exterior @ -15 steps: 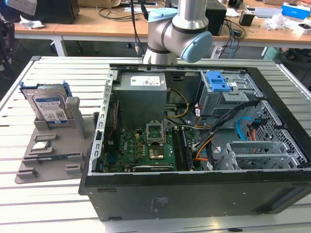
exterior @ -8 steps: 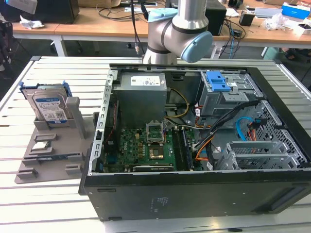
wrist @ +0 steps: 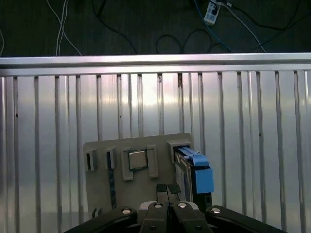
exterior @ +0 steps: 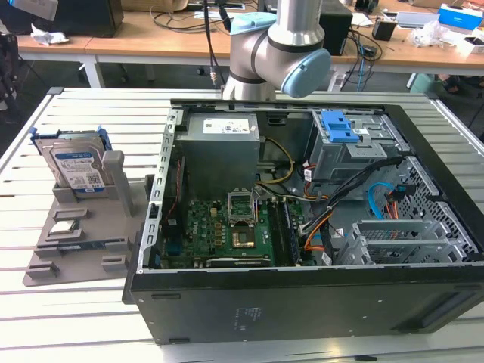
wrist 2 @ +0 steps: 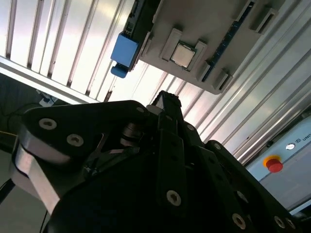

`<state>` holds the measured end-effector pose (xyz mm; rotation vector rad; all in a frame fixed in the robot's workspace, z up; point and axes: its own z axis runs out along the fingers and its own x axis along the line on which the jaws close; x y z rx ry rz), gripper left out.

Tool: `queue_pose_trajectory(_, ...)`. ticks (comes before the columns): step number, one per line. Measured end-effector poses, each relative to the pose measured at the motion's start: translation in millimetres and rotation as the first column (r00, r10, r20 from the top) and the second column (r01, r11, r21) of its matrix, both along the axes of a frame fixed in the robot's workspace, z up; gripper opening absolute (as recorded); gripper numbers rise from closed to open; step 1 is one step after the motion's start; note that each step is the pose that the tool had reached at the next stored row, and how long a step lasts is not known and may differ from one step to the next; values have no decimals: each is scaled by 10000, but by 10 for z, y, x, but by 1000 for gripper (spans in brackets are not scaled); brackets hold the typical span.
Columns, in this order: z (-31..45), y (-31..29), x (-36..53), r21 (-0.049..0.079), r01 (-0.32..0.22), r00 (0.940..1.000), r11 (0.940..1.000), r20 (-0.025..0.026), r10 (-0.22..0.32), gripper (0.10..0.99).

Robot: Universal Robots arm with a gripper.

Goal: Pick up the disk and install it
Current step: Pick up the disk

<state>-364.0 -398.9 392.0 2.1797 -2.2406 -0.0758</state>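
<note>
Currently, the gripper point(wrist: 167, 188) is hanging above the table point(exterior: 98, 113) with its fingertips pressed together and nothing between them; both wrist views are showing this clenched, empty state. The disk point(exterior: 76, 162) is standing on edge in a slot of the grey holder fixture point(exterior: 83, 246). This fixture is lying on the slatted table at the exterior view's left, just beside the open computer case point(exterior: 302, 310).

In the first wrist view, the disk point(wrist: 194, 170) is presenting its blue carrier frame toward the camera, and the gripper is not touching it. A square processor chip point(wrist: 137, 159) is sitting in another recess of the same fixture, near the disk but apart from it.

Inside the case, the grey power-supply box point(exterior: 223, 144) is lying next to the blue latch with its metal cage point(exterior: 344, 128), and the green motherboard point(exterior: 227, 227) is lying flat in front of the power-supply box. The arm point(exterior: 280, 45) is rising behind the case, at its far side in the exterior view.
</note>
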Motion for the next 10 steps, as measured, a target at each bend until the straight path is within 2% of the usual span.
queue_pose_trajectory(2, 0, 0, 0, 0, -4, 10000, 10000, 0, 4, 114)
queue_pose_trajectory(3, 0, 0, 0, 0, -7, 10000, 10000, 0, 7, 235)
queue_pose_trajectory(4, 0, 0, 0, 0, -9, 10000, 10000, 0, 9, 235)
queue_pose_trajectory(8, 0, 0, 0, 0, -21, 10000, 10000, 0, 21, 482)
queue_pose_trajectory(10, 0, 0, 0, 0, -28, 10000, 10000, 0, 28, 482)
